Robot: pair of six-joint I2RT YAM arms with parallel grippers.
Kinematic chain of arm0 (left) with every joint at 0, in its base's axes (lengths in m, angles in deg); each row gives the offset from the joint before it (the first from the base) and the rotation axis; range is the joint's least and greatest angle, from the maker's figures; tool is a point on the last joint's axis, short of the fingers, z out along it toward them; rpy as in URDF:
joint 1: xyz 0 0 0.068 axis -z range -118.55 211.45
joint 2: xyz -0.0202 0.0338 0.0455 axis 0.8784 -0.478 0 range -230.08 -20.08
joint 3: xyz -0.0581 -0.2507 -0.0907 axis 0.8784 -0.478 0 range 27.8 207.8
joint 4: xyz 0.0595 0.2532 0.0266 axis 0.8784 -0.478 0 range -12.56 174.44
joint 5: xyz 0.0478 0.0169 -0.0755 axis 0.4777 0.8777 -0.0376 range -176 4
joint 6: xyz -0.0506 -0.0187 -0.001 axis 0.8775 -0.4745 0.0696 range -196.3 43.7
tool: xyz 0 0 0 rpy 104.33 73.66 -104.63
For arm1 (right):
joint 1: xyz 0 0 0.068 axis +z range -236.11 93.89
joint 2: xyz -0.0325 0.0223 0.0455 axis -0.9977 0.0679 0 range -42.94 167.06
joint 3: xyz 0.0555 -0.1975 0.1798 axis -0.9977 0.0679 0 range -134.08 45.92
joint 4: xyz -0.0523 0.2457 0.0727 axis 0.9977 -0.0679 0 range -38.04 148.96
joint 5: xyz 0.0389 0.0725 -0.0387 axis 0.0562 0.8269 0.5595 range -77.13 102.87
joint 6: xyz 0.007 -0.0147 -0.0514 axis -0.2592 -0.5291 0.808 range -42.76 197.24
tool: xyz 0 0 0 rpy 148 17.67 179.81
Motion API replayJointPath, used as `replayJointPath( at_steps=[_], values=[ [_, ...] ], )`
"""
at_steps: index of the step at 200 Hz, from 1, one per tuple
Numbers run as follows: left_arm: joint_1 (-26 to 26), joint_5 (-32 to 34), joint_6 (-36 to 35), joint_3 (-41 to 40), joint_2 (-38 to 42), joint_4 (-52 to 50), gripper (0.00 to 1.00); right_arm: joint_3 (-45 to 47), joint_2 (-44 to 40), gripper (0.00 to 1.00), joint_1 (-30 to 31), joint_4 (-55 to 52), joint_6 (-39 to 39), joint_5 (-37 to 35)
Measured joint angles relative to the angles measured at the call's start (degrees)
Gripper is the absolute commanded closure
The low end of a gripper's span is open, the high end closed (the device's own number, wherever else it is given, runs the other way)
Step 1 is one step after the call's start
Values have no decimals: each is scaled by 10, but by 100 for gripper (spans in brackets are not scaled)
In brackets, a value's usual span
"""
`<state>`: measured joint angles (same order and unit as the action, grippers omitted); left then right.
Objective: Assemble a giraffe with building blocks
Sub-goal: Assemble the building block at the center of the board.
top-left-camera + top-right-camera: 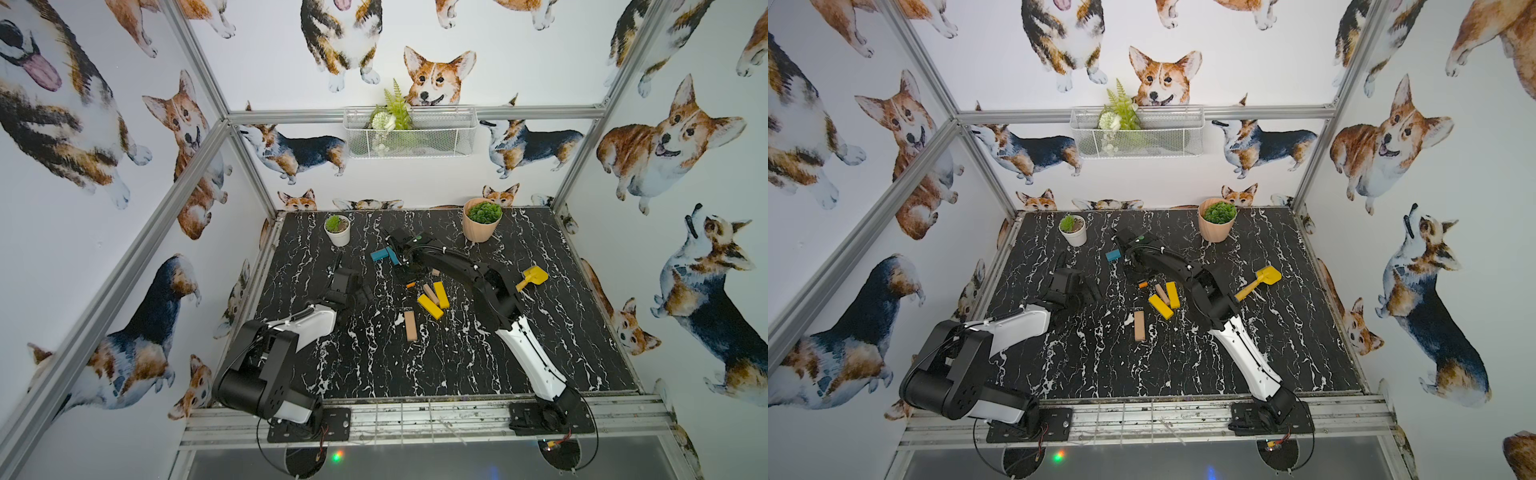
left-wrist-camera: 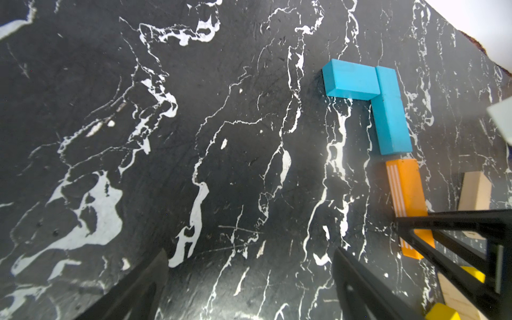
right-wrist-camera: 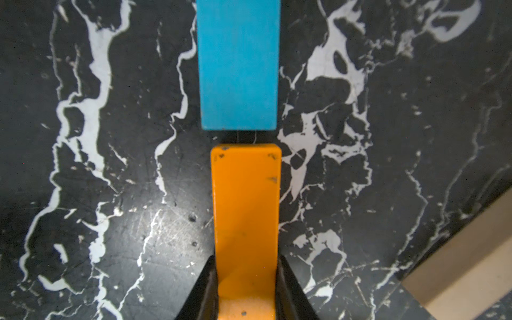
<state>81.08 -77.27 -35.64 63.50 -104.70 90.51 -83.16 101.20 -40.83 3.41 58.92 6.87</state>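
Two teal blocks (image 2: 350,83) (image 2: 392,110) lie flat in an L on the black marble table (image 1: 374,365). An orange block (image 3: 245,194) sits end to end with the long teal block (image 3: 238,63), a narrow gap between them. My right gripper (image 3: 245,266) is shut on the orange block's near end. In both top views the right arm covers most of the orange block, and only its end (image 1: 410,285) shows. Two yellow blocks (image 1: 430,306) (image 1: 441,294) and tan blocks (image 1: 410,325) (image 1: 431,293) lie loose nearby. My left gripper (image 2: 249,250) (image 1: 351,286) hovers open and holds nothing, left of the teal blocks.
A yellow toy shovel (image 1: 532,277) lies right of the right arm. A small white plant pot (image 1: 337,230) and a peach plant pot (image 1: 481,220) stand at the table's back edge. A wire basket (image 1: 409,133) hangs on the back wall.
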Motion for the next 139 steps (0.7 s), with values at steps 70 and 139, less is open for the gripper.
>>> replayJointPath(
  at_steps=[70, 139],
  values=[
    [0, 0, 0, 0, 3, 0, 5, -8, 6, 78, 0, -3, -2, -2],
    [0, 0, 0, 0, 3, 0, 5, -17, 13, 78, -3, -5, -2, -1]
  ],
)
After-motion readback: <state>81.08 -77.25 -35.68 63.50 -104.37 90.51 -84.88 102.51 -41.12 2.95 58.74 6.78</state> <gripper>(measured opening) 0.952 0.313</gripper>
